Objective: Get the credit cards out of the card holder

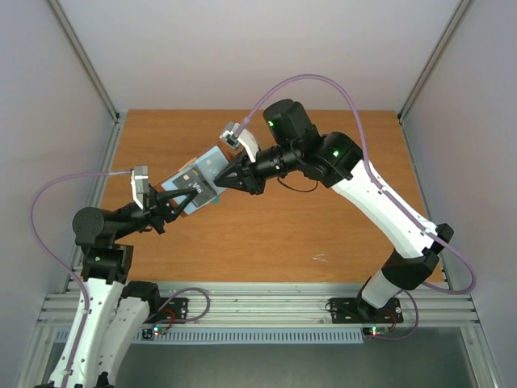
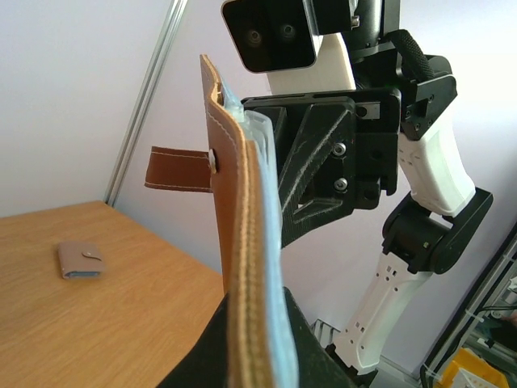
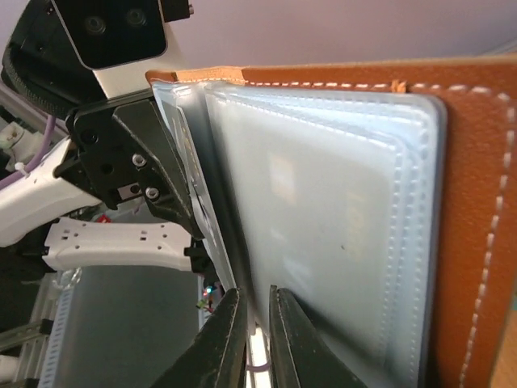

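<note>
**Card holder held open in the air between two pincers**

Nearest, the left pincer point(image 1: 171, 202) is clenched on the lower edge of the card holder point(image 1: 212, 164), which is held open above the surface point(image 1: 323, 218). Its leather cover point(image 2: 234, 242) is judged light and limp at the fold, the clear sleeves point(image 3: 323, 202) slick and floppy. One of the credit cards point(image 1: 192, 184), black with white marks, is seen tucked in a sleeve. The cards are probably stiff, thin and smooth, so a hold is best taken on an exposed edge at a sleeve mouth. At the holder's far edge the right pincer point(image 3: 254, 307) is set with jaws nearly together at a sleeve's rim, and whether the sleeve is nipped cannot be told. Beyond the holder, a small taupe wallet point(image 2: 79, 261) lies shut on the surface.
</note>
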Motion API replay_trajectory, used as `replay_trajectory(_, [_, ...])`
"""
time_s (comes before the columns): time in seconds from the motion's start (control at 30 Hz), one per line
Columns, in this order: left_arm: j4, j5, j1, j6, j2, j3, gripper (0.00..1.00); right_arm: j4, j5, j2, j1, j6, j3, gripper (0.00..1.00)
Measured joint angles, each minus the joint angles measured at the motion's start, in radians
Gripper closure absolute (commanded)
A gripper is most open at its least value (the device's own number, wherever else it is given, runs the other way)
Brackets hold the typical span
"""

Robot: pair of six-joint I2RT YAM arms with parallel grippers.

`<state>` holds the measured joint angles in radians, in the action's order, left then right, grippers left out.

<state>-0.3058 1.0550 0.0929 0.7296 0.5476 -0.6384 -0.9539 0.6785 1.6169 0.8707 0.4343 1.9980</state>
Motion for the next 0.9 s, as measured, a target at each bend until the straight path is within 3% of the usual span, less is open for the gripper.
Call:
replay_trajectory(0.33, [0.000, -0.004, 0.000, 0.000, 0.000, 0.000, 1.00, 0.049, 0.041, 0.013, -0.001, -0.033, -0.003, 0.85])
replay_trajectory(0.6, [0.006, -0.009, -0.002, -0.004, 0.002, 0.000, 1.00, 0.040, 0.053, 0.048, 0.001, -0.034, 0.010, 0.97])
replay_trajectory(0.9, [0.016, -0.012, -0.005, -0.004, 0.004, 0.000, 0.99, 0.040, 0.082, 0.053, 0.003, -0.033, 0.012, 0.99])
